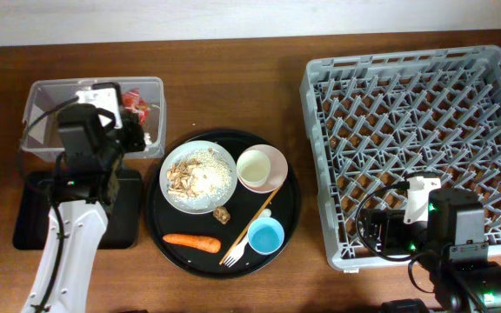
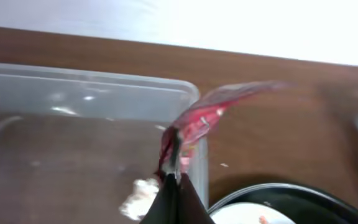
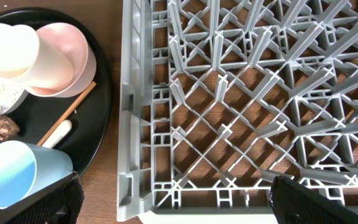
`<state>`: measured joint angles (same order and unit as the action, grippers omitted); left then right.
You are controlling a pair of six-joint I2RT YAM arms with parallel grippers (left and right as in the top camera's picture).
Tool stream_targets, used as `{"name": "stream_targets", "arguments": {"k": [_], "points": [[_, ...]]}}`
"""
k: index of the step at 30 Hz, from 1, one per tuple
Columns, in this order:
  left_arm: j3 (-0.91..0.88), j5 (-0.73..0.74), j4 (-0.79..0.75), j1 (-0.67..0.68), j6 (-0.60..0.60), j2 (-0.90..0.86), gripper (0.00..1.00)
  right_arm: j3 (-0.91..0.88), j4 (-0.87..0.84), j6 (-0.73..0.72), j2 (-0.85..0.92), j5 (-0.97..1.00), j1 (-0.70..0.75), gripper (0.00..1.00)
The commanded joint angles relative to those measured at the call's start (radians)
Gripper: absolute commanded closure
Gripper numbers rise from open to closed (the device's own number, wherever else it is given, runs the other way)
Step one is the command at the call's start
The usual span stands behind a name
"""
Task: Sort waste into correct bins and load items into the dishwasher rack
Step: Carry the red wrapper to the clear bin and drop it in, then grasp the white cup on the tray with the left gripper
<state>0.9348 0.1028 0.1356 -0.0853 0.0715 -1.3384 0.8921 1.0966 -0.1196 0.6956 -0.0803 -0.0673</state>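
Upper left of the overhead view, left fingers [image 2: 171, 198] are pinched shut on the red snack wrapper [image 2: 207, 115]. It rises up-right from the tips, long axis slanting across the clear tub [image 2: 104, 87] right rim. Lower right, right fingers [image 3: 45, 202] are spread wide, empty, over the dishwasher rack [image 3: 229, 124] corner.

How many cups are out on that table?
2. A white cup sits inside the pink bowl on the round black tray. A blue cup sits near the tray's front edge, beside the fork. No others show, though the arms could hide one.
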Motion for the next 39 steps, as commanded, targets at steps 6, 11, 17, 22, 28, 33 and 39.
{"name": "stream_targets", "arguments": {"k": [6,11,17,22,28,33,39], "points": [[0.003,-0.058,-0.023,-0.018,-0.008,-0.134,0.37,0.017,0.000,0.008,-0.002,0.005,-0.005,0.01],[0.022,0.062,-0.006,-0.014,-0.008,-0.083,0.37,0.017,0.000,0.007,-0.002,0.005,-0.005,0.01],[0.024,0.261,0.098,0.113,-0.008,-0.006,0.41,0.017,0.000,0.008,-0.002,0.005,-0.005,0.01],[0.022,0.260,0.167,0.293,-0.008,-0.056,0.41,0.017,0.000,0.007,-0.002,0.005,-0.005,0.01],[0.022,0.241,0.161,0.473,-0.008,-0.205,0.41,0.017,0.000,0.007,-0.002,0.004,-0.005,0.01],[0.022,0.241,0.135,0.504,-0.008,-0.330,0.52,0.017,0.000,0.007,-0.002,0.004,-0.005,0.01],[0.040,0.241,0.113,0.502,-0.008,-0.323,1.00,0.017,0.000,0.007,-0.002,0.004,-0.005,0.01]]}}
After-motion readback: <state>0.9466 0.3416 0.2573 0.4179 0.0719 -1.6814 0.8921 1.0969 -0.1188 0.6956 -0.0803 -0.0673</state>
